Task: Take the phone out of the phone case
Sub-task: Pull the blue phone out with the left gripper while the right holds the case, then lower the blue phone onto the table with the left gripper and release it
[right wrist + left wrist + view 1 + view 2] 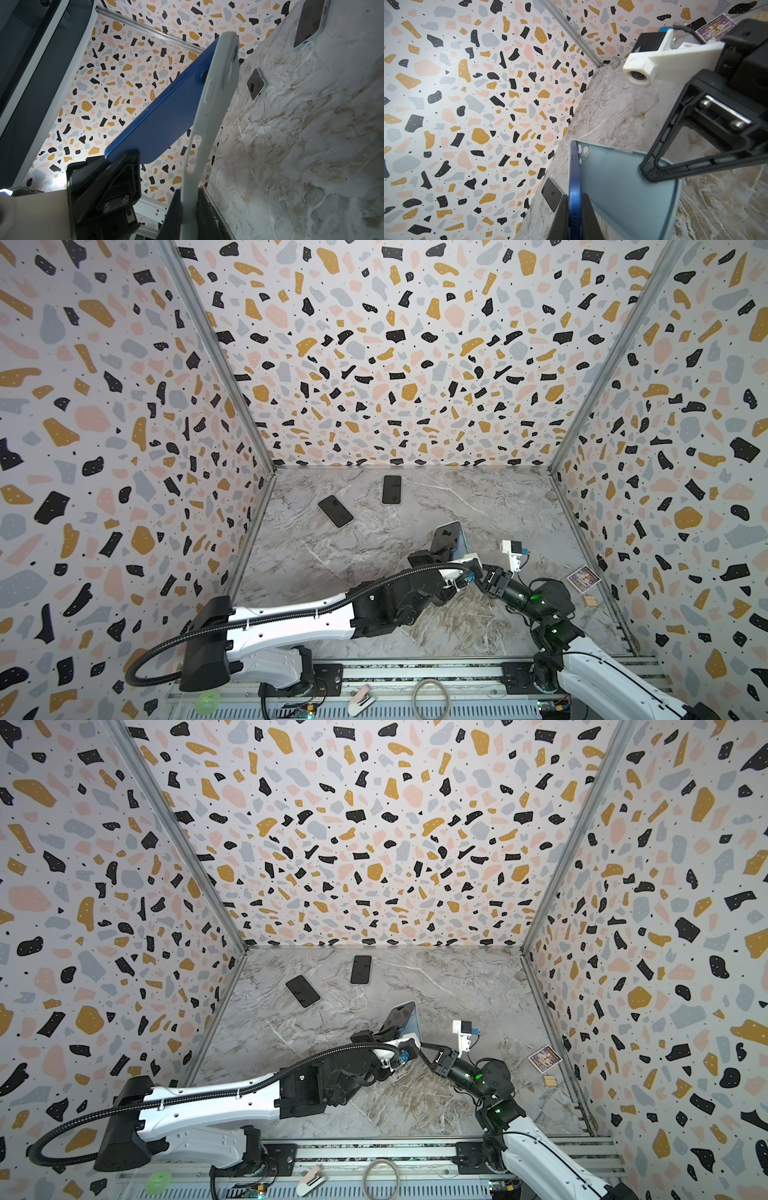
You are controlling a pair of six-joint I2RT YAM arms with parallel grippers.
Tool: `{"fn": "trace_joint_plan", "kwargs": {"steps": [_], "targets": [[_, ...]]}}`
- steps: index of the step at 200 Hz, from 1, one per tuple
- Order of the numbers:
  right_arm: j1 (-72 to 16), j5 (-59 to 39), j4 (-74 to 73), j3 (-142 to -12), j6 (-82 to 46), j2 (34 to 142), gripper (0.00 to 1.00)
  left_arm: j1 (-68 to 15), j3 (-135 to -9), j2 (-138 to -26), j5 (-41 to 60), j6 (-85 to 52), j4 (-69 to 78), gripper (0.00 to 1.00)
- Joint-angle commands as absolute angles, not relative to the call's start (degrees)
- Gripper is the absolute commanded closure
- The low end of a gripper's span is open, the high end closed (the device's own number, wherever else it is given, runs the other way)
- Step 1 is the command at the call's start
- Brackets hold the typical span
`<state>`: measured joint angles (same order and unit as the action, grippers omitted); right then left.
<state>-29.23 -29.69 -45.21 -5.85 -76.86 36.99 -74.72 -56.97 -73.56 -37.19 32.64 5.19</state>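
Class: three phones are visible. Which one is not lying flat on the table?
The blue phone, held up by the left gripper and angled out of its pale case; the other two phones lie flat on the table.

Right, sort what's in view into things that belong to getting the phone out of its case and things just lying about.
In the job: blue phone, clamped in the left gripper; pale blue case, clamped in the right gripper.

Lying about: angled phone and back-wall phone flat on the table, picture card, small wooden block.
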Motion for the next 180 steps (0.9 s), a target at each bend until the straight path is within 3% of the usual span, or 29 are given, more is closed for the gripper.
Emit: {"fn": "trace_joint_plan", "kwargs": {"steps": [1, 116, 180], "targets": [[-29.35, -28.27, -42.77, -8.62, -75.28, 36.36, 1.00, -74.74, -57.04, -71.47, -36.94, 31.41, 9.47, 1.00], [-26.20, -16.74, -18.36, -9.93, -73.22, 34.36, 1.00, -75.30, -54.18, -73.45, -40.57, 29.97, 8.96, 1.00], [-20.92, -24.60, -16.11, -10.47, -70.44, 35.72, 1.00, -77.67, -47.29, -77.21, -46.83, 26.50, 13.27, 1.00]]}}
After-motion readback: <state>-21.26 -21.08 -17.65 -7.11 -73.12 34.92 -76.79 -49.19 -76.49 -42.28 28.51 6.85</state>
